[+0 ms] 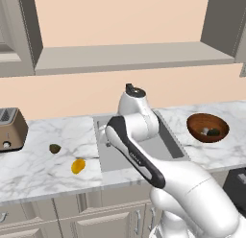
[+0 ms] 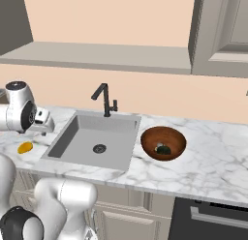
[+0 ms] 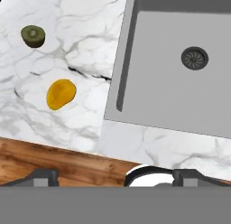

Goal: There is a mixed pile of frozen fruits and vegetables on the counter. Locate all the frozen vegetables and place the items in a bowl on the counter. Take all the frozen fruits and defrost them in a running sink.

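White marble worktop [image 1: 43, 170] with grey veins, running across the middle band of both base views, over beige cabinets. Grey recessed sink [image 2: 97, 137] set into it at centre frame in the right base view, round drain [image 2: 99, 148] on its floor, thin black faucet [image 2: 104, 99] standing at its back edge. No water seen running from the spout.

Orange-yellow fruit [image 1: 78, 165] lying on the worktop left of the sink, lower left of the left base view; seen again at the left of the hand view, near the basin's rim but apart from it. Small olive-green fruit [image 1: 55, 148] just up and left of it, the two near each other, not touching. Both on bare marble, outside the basin.

Reddish-brown bowl [image 2: 163, 143] resting on the worktop just right of the sink, centre right in the right base view. Inside it, a dark green ball [image 2: 164, 149] and a pale item [image 1: 205, 132] beside it, too small to identify with certainty.

Hand [image 3: 115, 177] held above the front edge of the worktop, fingertips [image 3: 43, 177] at the bottom corners of the hand view, spread at full width, nothing between them. Looks down on the marble strip between fruits and sink.

Toaster [image 1: 9, 129] at the far left edge of the left base view, well apart from the fruits.
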Motion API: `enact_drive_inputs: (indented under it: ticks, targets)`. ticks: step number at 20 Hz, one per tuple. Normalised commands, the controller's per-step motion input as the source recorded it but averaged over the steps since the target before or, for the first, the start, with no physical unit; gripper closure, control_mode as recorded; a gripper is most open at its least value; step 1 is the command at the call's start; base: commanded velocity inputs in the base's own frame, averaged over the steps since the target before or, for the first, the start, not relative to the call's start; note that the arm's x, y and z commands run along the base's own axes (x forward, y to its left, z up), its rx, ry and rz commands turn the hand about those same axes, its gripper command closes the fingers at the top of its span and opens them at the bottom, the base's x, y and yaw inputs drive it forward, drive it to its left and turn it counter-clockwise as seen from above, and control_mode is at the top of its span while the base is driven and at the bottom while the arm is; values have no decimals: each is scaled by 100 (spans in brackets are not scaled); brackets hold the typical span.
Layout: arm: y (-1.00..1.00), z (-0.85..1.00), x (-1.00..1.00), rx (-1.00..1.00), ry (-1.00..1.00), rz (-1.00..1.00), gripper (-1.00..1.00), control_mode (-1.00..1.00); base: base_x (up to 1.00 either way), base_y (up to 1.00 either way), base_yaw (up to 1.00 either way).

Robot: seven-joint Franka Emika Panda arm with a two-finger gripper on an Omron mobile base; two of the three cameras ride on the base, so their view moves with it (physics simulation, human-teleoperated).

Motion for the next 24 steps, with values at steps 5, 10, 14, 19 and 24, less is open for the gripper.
enact_drive_inputs:
  ticks: [5, 10, 14, 19, 24]
  targets:
    - [70, -30, 0, -1, 8, 0, -100, -100, 0, 0, 0]
    - [66, -31, 0, 0, 5, 0, -100, -100, 0, 0, 0]
    - [42, -27, 2, 0, -2, -1, -100, -100, 0, 0, 0]
    - [29, -25, 25, 1, -16, -11, -100, -100, 0, 0, 0]
    - [15, -28, 39, 4, -2, -21, -100, -100, 0, 0, 0]
